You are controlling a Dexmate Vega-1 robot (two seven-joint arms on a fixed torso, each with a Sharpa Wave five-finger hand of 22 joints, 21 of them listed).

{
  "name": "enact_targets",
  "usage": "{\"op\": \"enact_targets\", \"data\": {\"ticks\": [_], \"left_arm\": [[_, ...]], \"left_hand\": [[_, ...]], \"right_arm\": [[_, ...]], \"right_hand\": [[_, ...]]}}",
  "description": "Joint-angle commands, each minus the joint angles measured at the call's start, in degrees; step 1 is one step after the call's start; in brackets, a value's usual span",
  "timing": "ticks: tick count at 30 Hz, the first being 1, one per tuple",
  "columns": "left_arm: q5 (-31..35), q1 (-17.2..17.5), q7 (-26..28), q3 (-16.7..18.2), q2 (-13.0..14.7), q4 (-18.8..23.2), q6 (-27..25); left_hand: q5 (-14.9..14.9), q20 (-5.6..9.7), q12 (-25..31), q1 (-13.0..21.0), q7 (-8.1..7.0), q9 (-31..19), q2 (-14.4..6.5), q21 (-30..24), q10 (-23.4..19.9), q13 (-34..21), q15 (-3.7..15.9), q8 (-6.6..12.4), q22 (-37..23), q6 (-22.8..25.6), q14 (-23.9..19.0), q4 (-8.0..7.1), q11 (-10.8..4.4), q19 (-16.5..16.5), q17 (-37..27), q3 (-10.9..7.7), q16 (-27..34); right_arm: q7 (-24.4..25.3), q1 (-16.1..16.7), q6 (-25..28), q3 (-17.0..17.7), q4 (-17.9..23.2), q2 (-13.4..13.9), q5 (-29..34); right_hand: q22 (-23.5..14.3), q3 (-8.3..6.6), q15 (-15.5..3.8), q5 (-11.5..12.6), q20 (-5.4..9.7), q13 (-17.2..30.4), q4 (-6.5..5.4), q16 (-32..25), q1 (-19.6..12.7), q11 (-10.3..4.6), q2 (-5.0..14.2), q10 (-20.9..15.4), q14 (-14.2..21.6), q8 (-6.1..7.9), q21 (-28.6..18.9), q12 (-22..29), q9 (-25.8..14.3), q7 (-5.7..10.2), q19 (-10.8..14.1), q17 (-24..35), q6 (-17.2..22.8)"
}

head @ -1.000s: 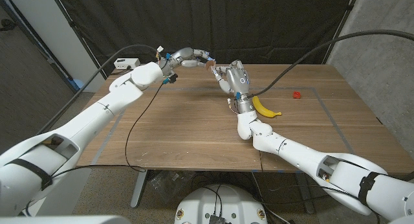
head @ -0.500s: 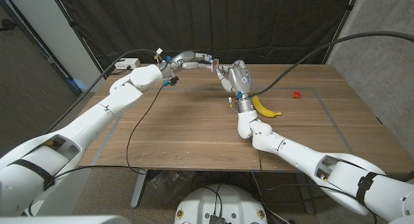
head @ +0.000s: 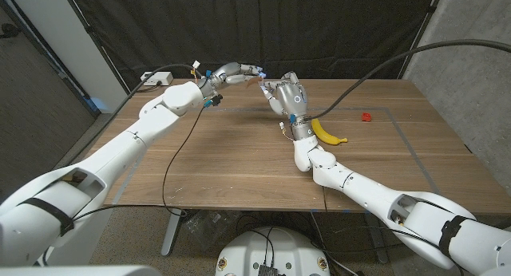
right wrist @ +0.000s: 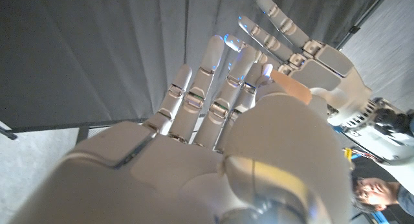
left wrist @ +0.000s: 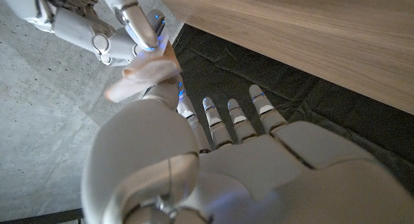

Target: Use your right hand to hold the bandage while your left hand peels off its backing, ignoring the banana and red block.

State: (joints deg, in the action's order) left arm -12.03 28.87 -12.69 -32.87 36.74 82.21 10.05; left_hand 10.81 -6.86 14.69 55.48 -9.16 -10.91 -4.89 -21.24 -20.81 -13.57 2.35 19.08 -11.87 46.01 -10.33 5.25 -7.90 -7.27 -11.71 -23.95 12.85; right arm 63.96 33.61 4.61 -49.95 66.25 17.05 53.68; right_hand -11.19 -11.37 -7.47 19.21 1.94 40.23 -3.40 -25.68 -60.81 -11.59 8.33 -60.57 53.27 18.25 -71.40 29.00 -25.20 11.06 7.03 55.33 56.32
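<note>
The tan bandage (head: 263, 81) hangs in the air above the table's far side, between my two hands. My right hand (head: 289, 95) stands upright with its fingertips pinching the bandage (right wrist: 291, 88). My left hand (head: 235, 71) reaches in from the left. Its thumb and a finger meet on a pale flap of the bandage (left wrist: 143, 76), which looks like the backing, while its other fingers (left wrist: 236, 117) stay spread. The right hand's fingertips (left wrist: 147, 31) show against the same strip. The banana (head: 328, 133) lies by my right wrist, and the small red block (head: 366, 116) sits further right.
The wooden table (head: 239, 156) carries a taped rectangle outline. A white power strip (head: 156, 78) lies at the far left corner. Black cables trail from both arms across the tabletop. Dark curtains hang behind the table, and part of a person (right wrist: 372, 191) shows at one picture edge.
My left hand has stayed beside my right hand, and its fingertips still sit at the bandage. The right hand has stayed nearly still.
</note>
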Motion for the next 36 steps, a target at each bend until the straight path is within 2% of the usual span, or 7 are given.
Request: {"op": "enact_targets", "data": {"ticks": [1, 9, 14, 17, 26, 32, 36], "left_arm": [[1.26, -1.15, -0.69, -1.1, -0.07, -0.52, 0.49], [-2.65, -5.96, -13.15, -3.31, -0.64, -5.78, 2.52], [-8.9, -6.56, -19.24, -2.38, -2.56, -9.97, 5.06], [-11.07, -6.22, -20.38, -1.74, -3.07, -10.75, 5.39], [-11.77, -4.34, -17.42, -0.11, -2.09, -9.04, 5.1], [-13.08, -4.2, -18.12, 0.46, -2.5, -10.17, 6.34], [-11.3, -4.01, -16.28, 0.61, -1.84, -9.5, 7.24]], "left_hand": [[-0.03, 0.02, -0.45, -0.02, -2.07, -0.19, 2.04, -0.31, 0.81, -0.17, 1.17, -1.92, -0.07, -3.85, -0.13, 0.81, 0.0, 0.0, -0.05, 0.68, -0.11], [0.15, 0.24, -2.46, -0.06, -3.48, -0.3, 2.87, 0.34, 6.02, -0.17, -0.61, -5.36, -0.01, -9.82, 4.15, 1.15, 0.01, 1.75, -0.22, 1.65, -1.65], [0.03, 0.75, -2.21, -1.36, -1.07, -0.39, 0.09, 0.77, 5.81, -0.05, -0.52, -4.08, -0.07, -5.29, 5.16, -0.24, 0.06, 3.18, -0.61, 1.39, -1.39], [0.85, 1.06, -1.78, -0.68, 1.71, -0.33, -0.53, 0.67, 4.59, 0.14, -0.25, -2.64, -0.12, -0.71, 4.88, 0.61, 0.07, 3.42, -0.49, 0.36, -1.17], [-0.43, 0.52, -1.68, -4.63, 1.86, -0.24, 1.49, 0.64, 4.04, 0.28, -0.56, -3.54, -0.17, -1.6, 4.38, -0.85, 0.62, 3.86, -0.56, 2.42, -0.82], [-0.8, -0.32, -2.58, -8.91, 1.1, -0.51, 1.92, 0.88, 7.21, 0.06, -0.96, -8.85, -0.33, -16.4, 5.06, -2.52, 1.78, 5.6, -0.73, 3.95, -1.06], [-0.64, -0.47, -2.66, -10.44, 0.21, -0.65, 3.34, 1.1, 8.38, -0.1, -1.41, -9.18, -0.32, -21.57, 5.76, -2.77, 1.8, 6.36, -0.66, 5.14, -1.29]], "right_arm": [[0.04, 1.26, -2.02, 3.65, -1.15, -1.99, 6.6], [0.04, 0.88, -0.87, 4.05, -2.76, -3.07, 6.22], [0.04, 0.17, 0.42, 3.05, -4.0, -3.23, 4.8], [0.04, -0.47, 1.12, 2.44, -5.16, -3.5, 3.37], [0.04, -1.89, 2.31, 1.07, -7.33, -3.6, -0.13], [0.04, -2.16, 2.02, 0.63, -7.51, -3.81, -0.74], [0.04, -2.19, 1.89, 0.64, -7.41, -3.79, -0.47]], "right_hand": [[-0.16, 0.31, -5.99, -0.32, 8.43, 0.31, -0.22, 0.2, -0.81, 0.25, 0.26, -0.79, 0.88, -0.01, 0.03, -0.24, -0.2, 1.29, 0.39, 0.4, 1.7], [-0.14, 0.51, -5.99, -0.32, 8.48, 0.52, -0.4, 0.58, -1.12, 0.25, 0.29, -0.78, 1.02, -0.25, 0.15, -0.5, -0.31, 1.29, 0.35, 0.6, 1.68], [-0.21, 0.71, -5.99, -0.33, 8.46, 0.62, -0.54, 0.83, -1.33, 0.25, 0.27, -0.91, 1.14, -0.39, 0.09, -0.68, -0.41, 1.29, 0.35, 0.79, 1.75], [-0.24, 0.81, -6.0, -0.35, 8.47, 0.68, -0.56, 0.93, -1.45, 0.25, 0.27, -0.96, 1.24, -0.42, 0.02, -0.75, -0.47, 1.29, 0.35, 0.85, 1.83], [-0.21, 1.04, -6.0, -0.35, 8.52, 0.69, -0.79, 1.37, -1.74, 0.27, 0.37, -1.05, 1.41, -0.65, 0.06, -1.1, -0.44, 1.27, 0.33, 0.95, 2.08], [-0.19, 1.25, -6.0, -0.36, 8.49, 0.83, -0.97, 1.61, -1.92, 0.27, 0.37, -1.17, 1.55, -0.76, 0.1, -1.28, -0.56, 1.27, 0.31, 1.14, 2.14], [-0.19, 1.41, -5.99, -0.34, 8.49, 1.07, -1.08, 1.63, -2.04, 0.25, 0.31, -1.33, 1.66, -0.74, 0.12, -1.27, -0.78, 1.27, 0.32, 1.46, 2.25]]}}
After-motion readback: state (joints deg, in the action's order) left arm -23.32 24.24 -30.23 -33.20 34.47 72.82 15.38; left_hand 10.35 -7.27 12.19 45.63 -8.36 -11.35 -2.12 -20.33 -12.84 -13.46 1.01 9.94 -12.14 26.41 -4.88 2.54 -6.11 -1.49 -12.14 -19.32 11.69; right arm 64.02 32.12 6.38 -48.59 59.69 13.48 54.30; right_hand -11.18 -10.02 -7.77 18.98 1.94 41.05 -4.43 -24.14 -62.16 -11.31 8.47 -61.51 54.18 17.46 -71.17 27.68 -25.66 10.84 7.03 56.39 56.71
